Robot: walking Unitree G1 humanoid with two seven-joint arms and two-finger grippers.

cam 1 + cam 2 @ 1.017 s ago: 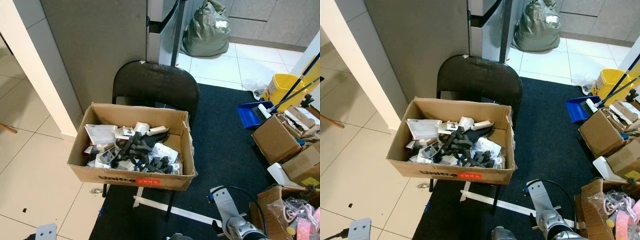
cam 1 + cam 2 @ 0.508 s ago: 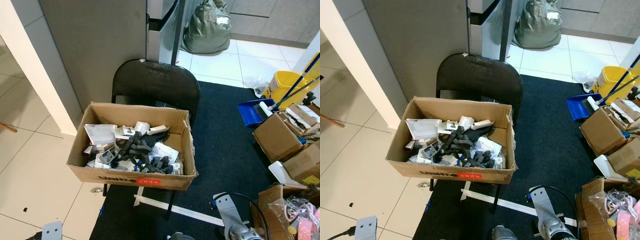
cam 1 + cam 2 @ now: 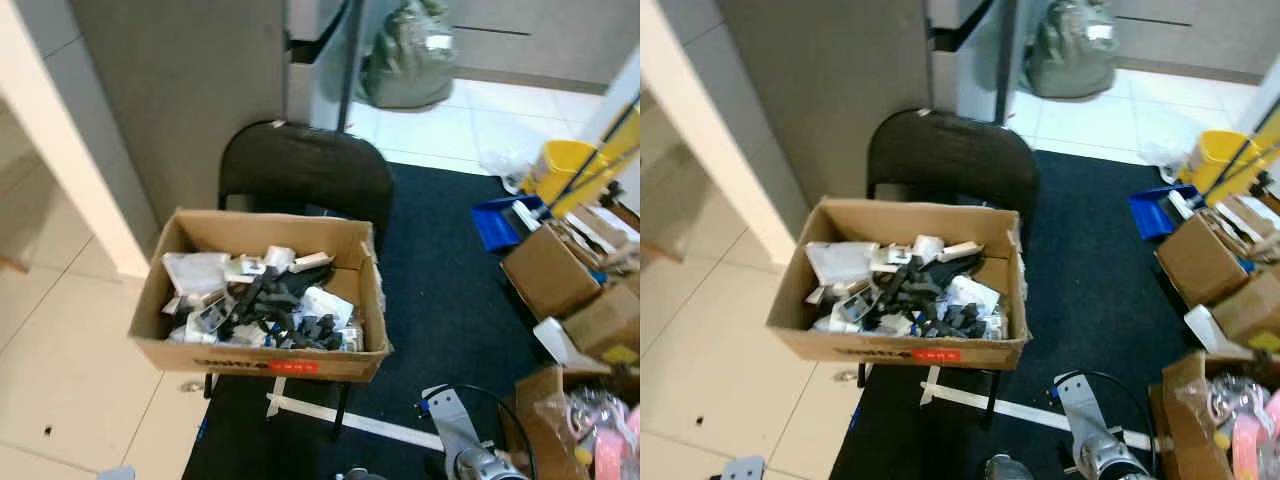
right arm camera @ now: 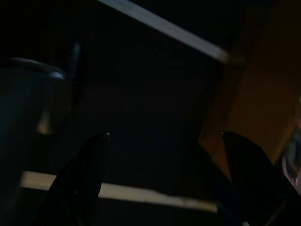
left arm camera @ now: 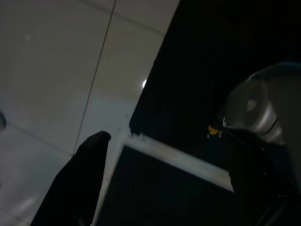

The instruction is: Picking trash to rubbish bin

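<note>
Resting on black chair (image 3: 306, 172), open cardboard box (image 3: 262, 358) is seen, piled with black and white trash (image 3: 268, 298). Dark printed lettering and red label (image 3: 293, 367) are noted on box front; wording too blurred to read. Left gripper (image 5: 160, 155) is held low over tile and dark rug (image 3: 450, 300), fingers spread wide, empty. Right gripper (image 4: 164, 141) is likewise spread, empty, over dark rug beside another cardboard box (image 4: 263, 94).

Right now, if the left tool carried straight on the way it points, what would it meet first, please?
Most likely the floor: the left tool, fingers spread, points down at the dark rug where it meets the pale tiles, near a white strip. Depth is unclear.
</note>
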